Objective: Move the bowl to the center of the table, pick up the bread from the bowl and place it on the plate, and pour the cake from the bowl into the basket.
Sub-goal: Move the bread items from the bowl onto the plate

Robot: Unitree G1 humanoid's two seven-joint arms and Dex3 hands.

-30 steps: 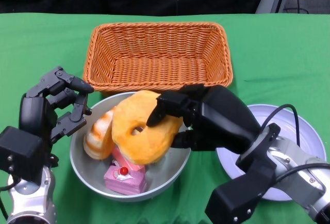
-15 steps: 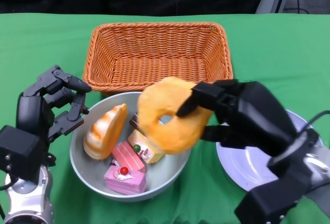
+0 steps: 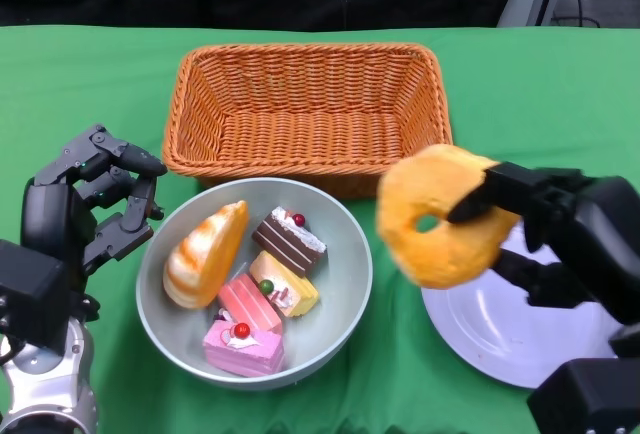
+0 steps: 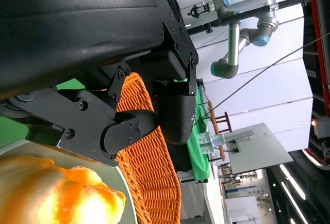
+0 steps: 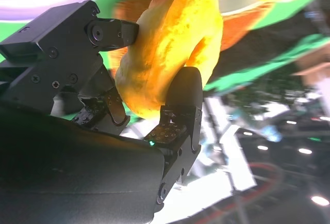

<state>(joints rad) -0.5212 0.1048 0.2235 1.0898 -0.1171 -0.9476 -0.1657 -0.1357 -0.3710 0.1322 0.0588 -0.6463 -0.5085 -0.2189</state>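
Ring bread held aloft above the plate's left edge; cakes and a second bread remain in the bowl.

Left hand [image 3: 95, 199], matte black and jointed, stands beside the bowl's left rim with fingers curled, holding nothing. The bowl [image 3: 160, 299] is smooth, grey and round; it contains an oval striped bread [image 3: 203, 253], glossy orange and cream, leaning on the left wall, plus four small cakes [image 3: 262, 299]: a brown layered slice, a yellow wedge and two pink blocks, three topped with a small bead. Behind it, touching or just beside the far rim, stands the basket [image 3: 305, 104], rectangular, orange woven wicker. The ring bread [image 3: 437, 216], soft, golden and doughnut-shaped, is pinched by the right hand [image 3: 560, 239], one finger on its face. Beneath lies the plate [image 3: 500, 339], flat, pale and smooth, on green cloth [image 3: 540, 94].
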